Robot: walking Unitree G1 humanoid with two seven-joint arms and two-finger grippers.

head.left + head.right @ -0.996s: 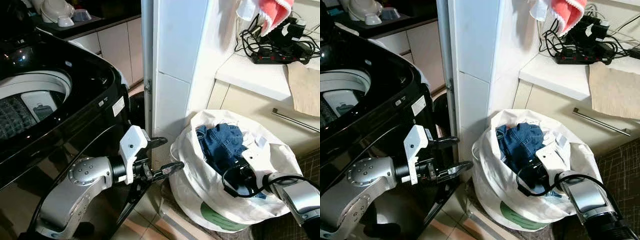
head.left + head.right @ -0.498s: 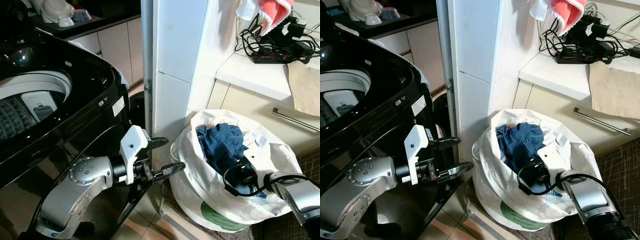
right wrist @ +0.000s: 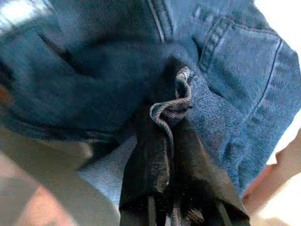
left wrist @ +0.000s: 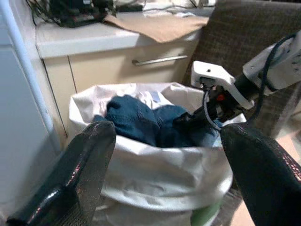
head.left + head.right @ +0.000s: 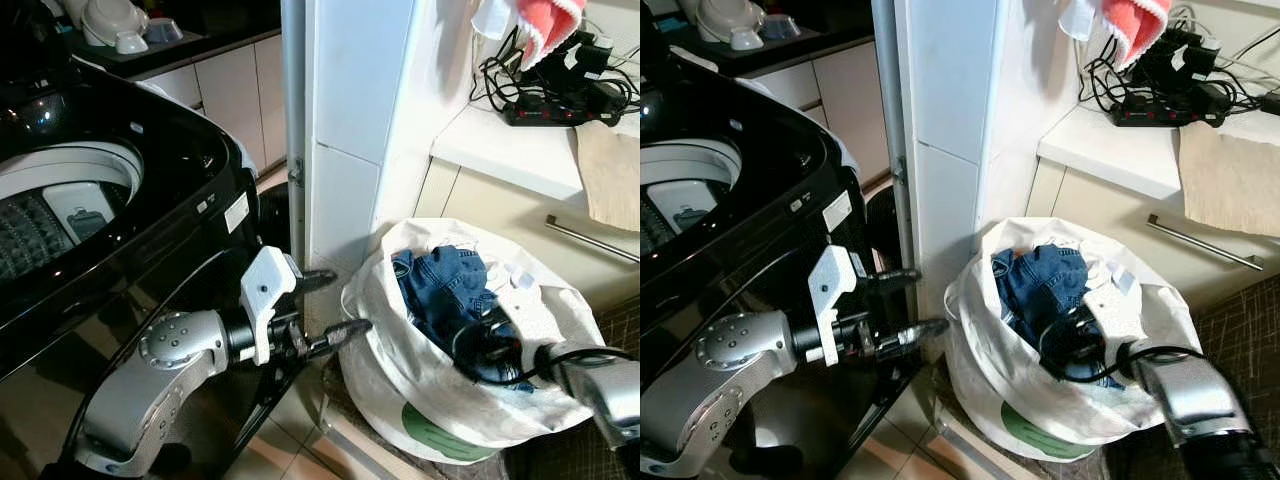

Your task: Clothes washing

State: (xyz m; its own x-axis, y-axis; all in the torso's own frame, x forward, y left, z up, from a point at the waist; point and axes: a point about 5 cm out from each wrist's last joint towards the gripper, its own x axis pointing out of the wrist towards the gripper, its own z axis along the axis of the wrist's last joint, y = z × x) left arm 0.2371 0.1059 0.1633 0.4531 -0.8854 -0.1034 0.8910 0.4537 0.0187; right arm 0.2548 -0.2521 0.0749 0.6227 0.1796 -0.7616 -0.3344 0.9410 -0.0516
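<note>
- Since a second ago the right pincer (image 5: pixel 1072 335) has risen slightly in the white fabric laundry bag (image 5: pixel 400 385); its white wrist block is still over the clothes. Left arm barely changed.
- Right pincer: black fingers pressed together on a fold of the blue denim jeans (image 5: pixel 445 285); the right wrist view shows a twisted denim hem (image 3: pixel 171 106) pinched between the finger tips.
- Jeans lie crumpled at the top of the bag, with pale garments beside them toward the far rim.
- Left pincer (image 5: pixel 330 305): fingers spread wide, holding nothing, hovering just beside the near side of the bag, in front of the glossy black top-loading washing machine (image 5: pixel 120 200). In its wrist view the two fingers (image 4: pixel 82 174) frame the bag and the right arm beyond.
- Washer lid is up; the grey drum opening (image 5: pixel 60 200) is visible at the robot's left.
- Bag stands on the floor against the white pillar (image 5: pixel 350 130), below a pale bench (image 5: pixel 510 150).
- On the bench: a black power strip with tangled cables (image 5: pixel 560 100) and a sheet of brown paper (image 5: pixel 610 170). A red and white cloth (image 5: pixel 540 25) hangs above.
</note>
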